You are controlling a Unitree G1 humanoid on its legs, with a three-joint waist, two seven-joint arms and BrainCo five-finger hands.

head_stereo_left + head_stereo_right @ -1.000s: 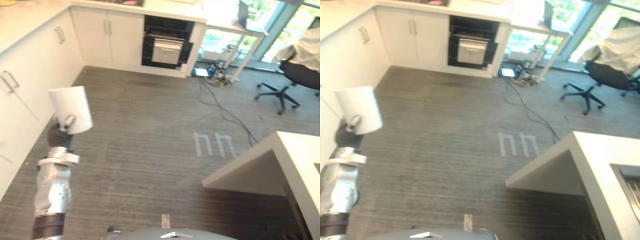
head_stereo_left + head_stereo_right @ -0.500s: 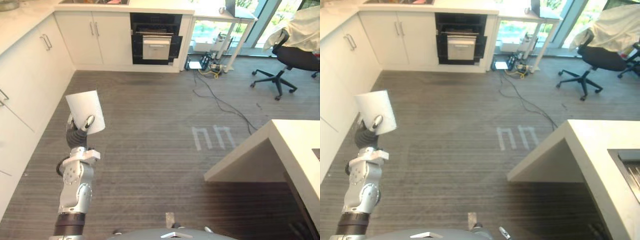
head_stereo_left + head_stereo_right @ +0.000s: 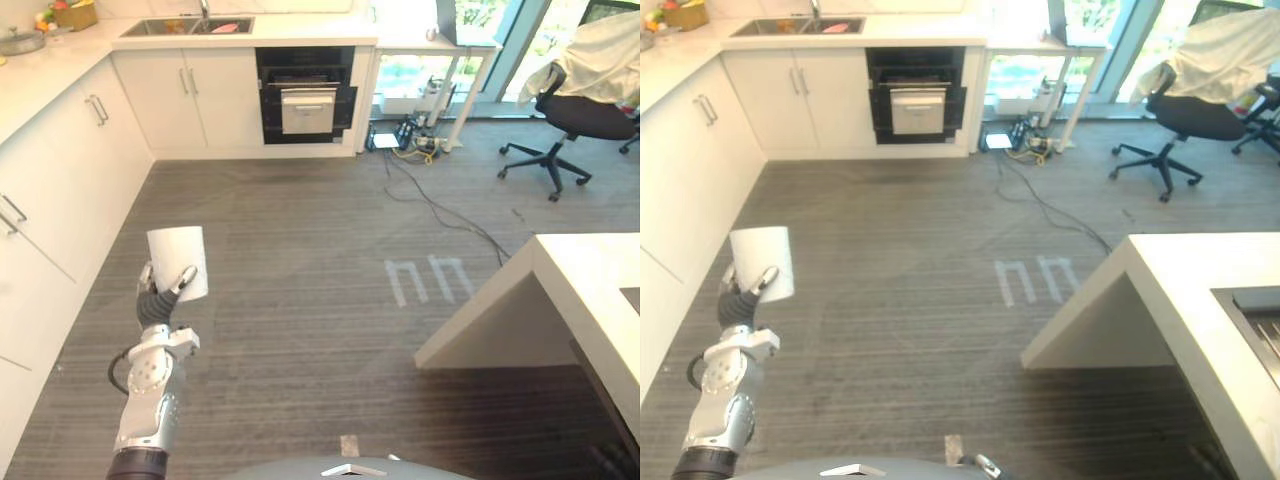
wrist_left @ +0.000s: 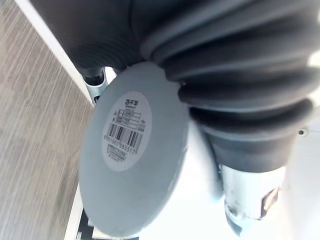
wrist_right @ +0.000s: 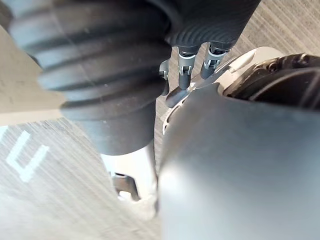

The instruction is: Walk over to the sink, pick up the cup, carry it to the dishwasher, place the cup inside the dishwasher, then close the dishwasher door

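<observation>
- Curling round the plain white cylindrical cup (image 3: 177,256), the left hand (image 3: 157,300) grips its lower wall, thumb across the front, holding it tipped forward for the carry.
- The cup hangs above the grey striped floor (image 3: 300,300).
- The right hand (image 5: 183,70) hangs idle; I cannot tell how open it is.
- The dark built-in appliance (image 3: 305,95), likely the dishwasher, stands well ahead.
</observation>
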